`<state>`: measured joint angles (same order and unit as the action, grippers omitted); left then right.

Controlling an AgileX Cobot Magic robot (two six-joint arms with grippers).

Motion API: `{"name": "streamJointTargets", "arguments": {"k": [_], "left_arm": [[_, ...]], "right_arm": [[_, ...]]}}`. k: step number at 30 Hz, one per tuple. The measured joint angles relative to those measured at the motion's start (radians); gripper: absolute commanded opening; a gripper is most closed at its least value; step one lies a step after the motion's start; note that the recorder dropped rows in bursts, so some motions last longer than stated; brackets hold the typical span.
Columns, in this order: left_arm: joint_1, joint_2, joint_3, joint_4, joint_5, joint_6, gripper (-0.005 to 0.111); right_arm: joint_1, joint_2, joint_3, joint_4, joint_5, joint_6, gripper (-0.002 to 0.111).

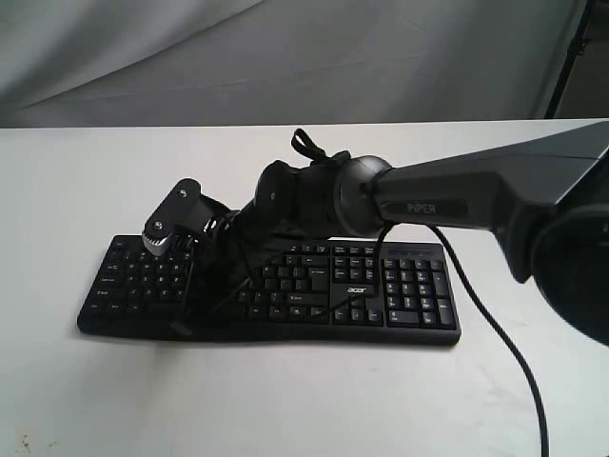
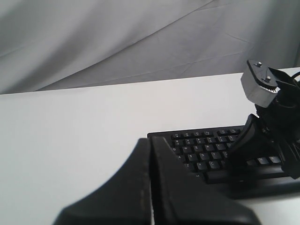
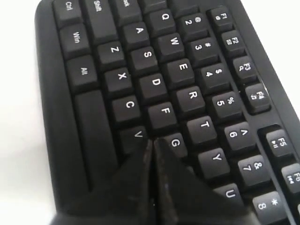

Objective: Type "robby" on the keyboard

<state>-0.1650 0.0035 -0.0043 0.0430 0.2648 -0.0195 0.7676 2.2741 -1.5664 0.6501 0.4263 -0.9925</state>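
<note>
wide black keyboard (image 1: pixel 285 295), white legends, under right gripper (image 3: pixel 153 141), fingers pressed together

Keyboard (image 1: pixel 295 290): black, full-size, white legends, number pad, "acer" logo; lying flat, keys up, near middle of white counter (image 1: pixel 285 409).

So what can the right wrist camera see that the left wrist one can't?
Only the right wrist view shows letters you can read, like the V key and G key. Of the two, only the left wrist view shows the shut left gripper and grey cloth. Both show the keyboard and the shut right gripper.
</note>
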Motion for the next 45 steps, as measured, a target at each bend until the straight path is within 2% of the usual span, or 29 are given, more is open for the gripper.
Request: {"name": "streamJointTargets", "arguments": {"k": [45], "left_arm": [[0.0,0.0,0.0,0.0,0.0,0.0,0.0]], "right_arm": [[0.0,0.001,0.0,-0.008,0.02,0.001,0.0]]}}
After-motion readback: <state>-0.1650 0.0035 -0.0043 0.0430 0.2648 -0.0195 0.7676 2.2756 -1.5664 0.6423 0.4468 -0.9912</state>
